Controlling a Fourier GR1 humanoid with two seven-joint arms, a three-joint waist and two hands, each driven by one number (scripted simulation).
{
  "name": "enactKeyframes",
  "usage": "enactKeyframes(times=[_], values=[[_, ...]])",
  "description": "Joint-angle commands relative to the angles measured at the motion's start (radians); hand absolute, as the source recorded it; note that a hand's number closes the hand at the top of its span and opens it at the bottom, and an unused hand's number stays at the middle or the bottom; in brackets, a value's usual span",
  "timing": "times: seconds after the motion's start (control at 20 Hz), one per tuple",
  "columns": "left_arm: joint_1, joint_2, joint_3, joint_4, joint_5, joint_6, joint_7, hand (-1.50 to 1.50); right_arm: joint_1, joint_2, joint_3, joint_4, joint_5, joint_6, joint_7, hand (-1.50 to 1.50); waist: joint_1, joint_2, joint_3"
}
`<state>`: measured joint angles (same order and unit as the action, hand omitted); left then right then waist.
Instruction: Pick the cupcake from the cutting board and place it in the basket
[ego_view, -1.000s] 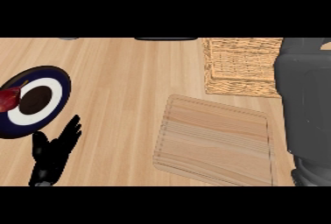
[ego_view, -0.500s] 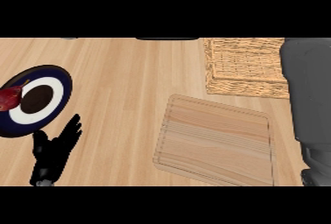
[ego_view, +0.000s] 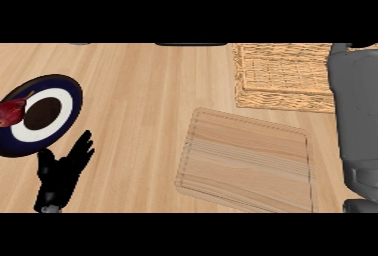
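As far as I can tell from the head view, the pick part is already behind us, because the cutting board is bare, no cupcake on it anywhere. The cupcake itself doesn't show at all, so I can't say where it is. My guess is it's either in the robot's right hand or already down in the basket, but that's a guess.

The grey right forearm runs up the right edge of the view, right alongside the basket, and goes out of frame at the top. The right hand isn't visible at all, so no way to tell if its fingers are wrapped round anything.

The left hand is resting at the lower left on the counter, fingers straight and relaxed, holding nothing. Just above it sits a dark blue and white plate with something dark red on its left rim; that's not part of the job.

So: board cleared, arm at the basket. What's left, I'd reckon, is confirming the drop into the basket and pulling the arm away.
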<state>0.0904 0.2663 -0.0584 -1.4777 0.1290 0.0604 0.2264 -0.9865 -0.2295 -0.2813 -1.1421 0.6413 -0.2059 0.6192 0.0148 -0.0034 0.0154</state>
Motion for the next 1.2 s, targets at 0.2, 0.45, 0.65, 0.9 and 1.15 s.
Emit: enactKeyframes(times=[0.2, 0.45, 0.65, 0.9, 1.15], values=[[0.077, -0.009, -0.004, 0.061, 0.009, -0.027, 0.011, 0.00, 0.095, -0.082, 0.010, 0.137, 0.093, -0.054, -0.064, 1.50, -0.005, 0.010, -0.017], [0.028, -0.017, -0.005, 0.045, -0.010, -0.002, 0.055, 0.00, 0.110, -0.157, 0.017, 0.221, 0.083, 0.012, -0.170, 1.50, -0.005, 0.010, -0.015], [0.047, -0.031, -0.017, 0.041, -0.030, 0.011, 0.060, 0.00, 0.129, -0.154, 0.041, 0.188, 0.099, -0.024, -0.220, -1.50, -0.008, 0.006, -0.015], [0.054, -0.041, -0.025, 0.038, -0.047, 0.011, 0.052, 0.00, 0.092, -0.209, -0.032, 0.238, 0.039, -0.038, -0.283, -1.50, -0.004, 0.007, -0.015], [0.048, -0.019, 0.025, 0.084, -0.012, -0.028, 0.016, 0.00, 0.120, -0.199, -0.081, 0.132, -0.020, -0.059, -0.231, -1.50, -0.019, 0.003, -0.015]])
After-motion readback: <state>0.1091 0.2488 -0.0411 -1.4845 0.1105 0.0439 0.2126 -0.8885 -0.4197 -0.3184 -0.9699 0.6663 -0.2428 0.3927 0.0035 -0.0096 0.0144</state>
